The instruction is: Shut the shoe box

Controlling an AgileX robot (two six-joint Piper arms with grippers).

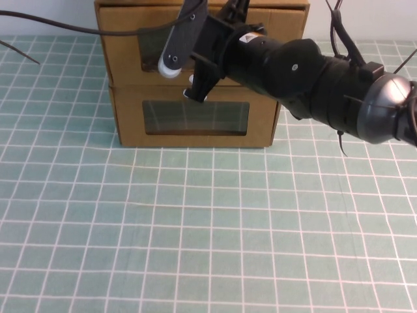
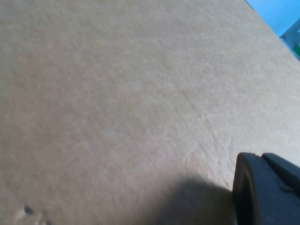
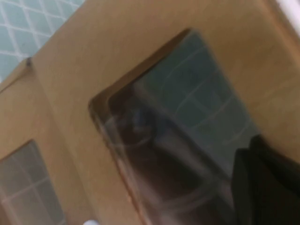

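Two brown cardboard drawer-style boxes are stacked at the far middle of the counter (image 1: 195, 228) (a green mat with a white grid covers it). The upper one, the brown cardboard shoe box with a clear plastic window (image 1: 124, 52), sits on top of the twin brown cardboard box (image 1: 195, 120); its front stands slightly farther forward than the lower box's front. A small white tab (image 1: 193, 79) shows between the two windows, partly hidden by the arm.

The right arm reaches in from the right, across the front of the upper box. The right gripper (image 1: 195, 65) is pressed close against the shoe box's front, near the window's lower edge, with a white-tipped finger (image 1: 171, 65) hanging over the window; whether its fingers are apart or together I cannot tell.

The left gripper (image 2: 265, 190) appears only in its wrist view, just beside a plain brown cardboard surface (image 2: 117, 103) that fills the picture; its state I cannot tell
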